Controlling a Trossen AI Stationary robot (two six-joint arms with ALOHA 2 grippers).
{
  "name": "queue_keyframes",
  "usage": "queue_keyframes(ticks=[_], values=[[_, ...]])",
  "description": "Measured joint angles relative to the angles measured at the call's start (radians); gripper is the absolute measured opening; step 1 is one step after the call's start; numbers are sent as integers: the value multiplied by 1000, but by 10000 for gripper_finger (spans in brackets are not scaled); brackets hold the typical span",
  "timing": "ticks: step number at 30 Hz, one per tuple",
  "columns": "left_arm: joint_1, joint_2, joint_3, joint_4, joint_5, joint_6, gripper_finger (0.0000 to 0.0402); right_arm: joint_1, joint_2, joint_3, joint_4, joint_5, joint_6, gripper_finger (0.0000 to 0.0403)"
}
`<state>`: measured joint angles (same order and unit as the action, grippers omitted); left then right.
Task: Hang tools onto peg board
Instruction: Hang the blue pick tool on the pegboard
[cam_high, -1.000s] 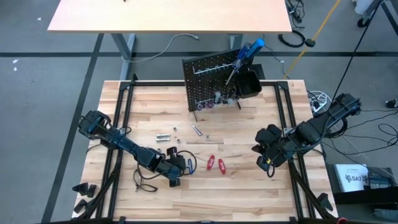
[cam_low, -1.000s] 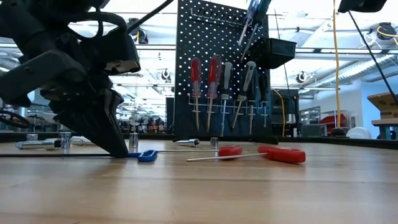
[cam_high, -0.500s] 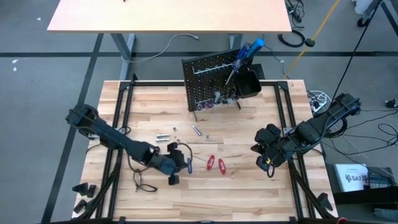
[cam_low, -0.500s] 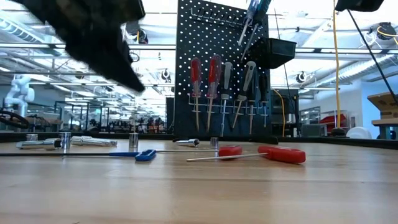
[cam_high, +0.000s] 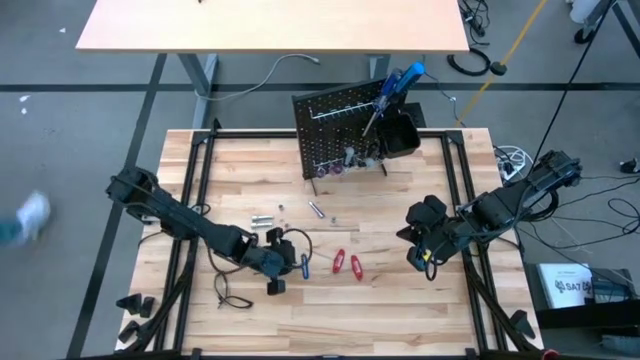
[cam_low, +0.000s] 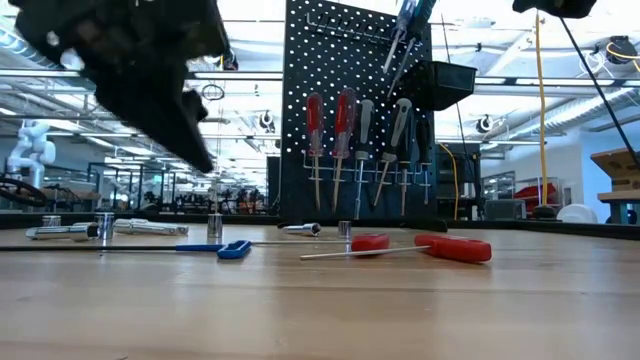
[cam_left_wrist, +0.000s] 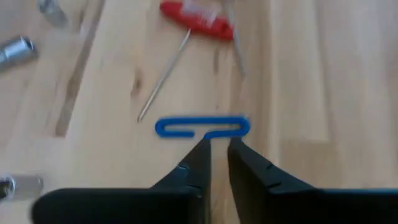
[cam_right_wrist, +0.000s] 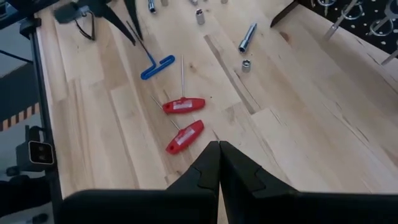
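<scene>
The left gripper (cam_left_wrist: 219, 146) hangs just above the table (cam_high: 400, 300), its fingers (cam_left_wrist: 198, 163) parted by only a narrow gap and holding nothing; the blue key (cam_left_wrist: 202, 127) lies flat on the wood just past the fingertips, its handle crosswise to them, its thin shaft not seen in the left wrist view (in the low view it runs along the table from the blue handle (cam_low: 236, 249)); beyond the key lies a red screwdriver (cam_left_wrist: 196, 18), its shaft slanting back toward the fingers; silver bits (cam_left_wrist: 17, 51) lie off to one side.

The right gripper (cam_right_wrist: 219, 152) waits at the table's right side, fingers pressed together and empty; two red screwdrivers (cam_right_wrist: 184, 106) lie ahead of its tips, the key (cam_right_wrist: 157, 67) farther on.

The board (cam_high: 340, 130) stands upright at the far edge, well beyond both grippers; screwdrivers (cam_low: 315, 120) hang in a row on it; a bin (cam_high: 402, 135) sits at its right.
</scene>
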<state>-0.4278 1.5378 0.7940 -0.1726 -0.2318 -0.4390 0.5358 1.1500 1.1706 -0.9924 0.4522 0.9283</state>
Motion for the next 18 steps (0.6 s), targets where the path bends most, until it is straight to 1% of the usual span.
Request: queue_keyframes(ticks=[5, 8, 13, 18], values=[[0, 59, 0, -13, 4, -8, 111, 0, 0, 0, 1, -3, 2, 0], [0, 93, 0, 6, 4, -26, 131, 0, 0, 0, 1, -3, 2, 0], [0, 150, 1, 117, 2, -14, 136, 0, 0, 0, 1, 0, 1, 0], [1, 197, 1, 148, -1, 2, 137, 0, 0, 0, 0, 0, 1, 0]])
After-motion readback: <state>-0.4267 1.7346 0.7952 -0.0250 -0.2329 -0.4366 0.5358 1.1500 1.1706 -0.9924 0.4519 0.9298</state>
